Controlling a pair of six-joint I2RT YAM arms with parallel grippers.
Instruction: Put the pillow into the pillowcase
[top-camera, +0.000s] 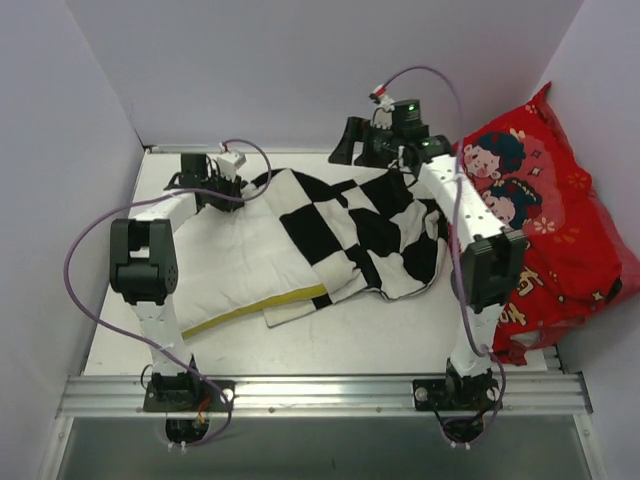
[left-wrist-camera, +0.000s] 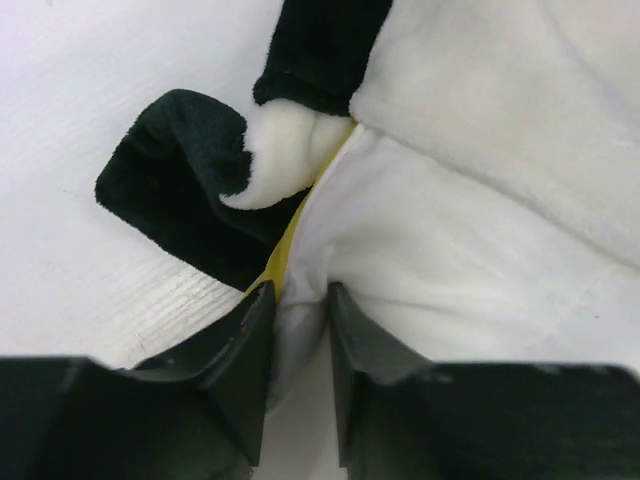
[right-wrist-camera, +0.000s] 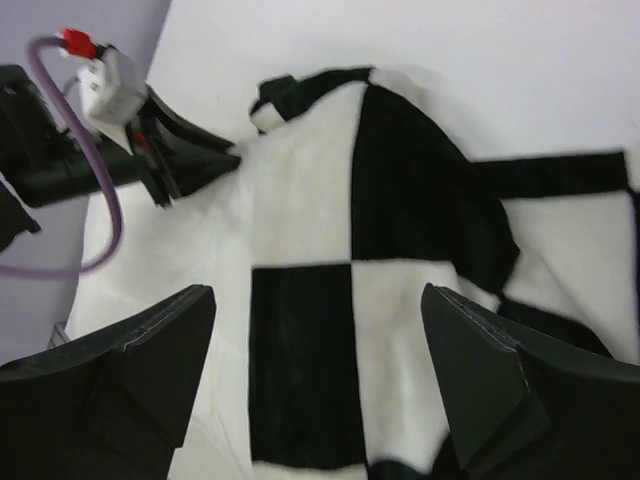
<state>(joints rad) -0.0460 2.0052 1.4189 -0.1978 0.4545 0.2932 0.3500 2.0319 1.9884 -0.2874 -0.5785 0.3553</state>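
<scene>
Left wrist view shows the left fingers (left-wrist-camera: 255, 340) pinching a corner of the soft cream-white pillow with a yellow edge band (left-wrist-camera: 430, 280); just past their tips, a fold of the limp black-and-white checkerboard pillowcase (left-wrist-camera: 170, 190) bunches on the white worktop (left-wrist-camera: 80, 120). Over that pillowcase, the right fingers (right-wrist-camera: 160, 350) hang spread wide, gripping nothing.

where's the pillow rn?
Top view: the pillow lies left-centre on the table, its right part covered by the checkerboard pillowcase; the left gripper pinches its far-left corner.
</scene>
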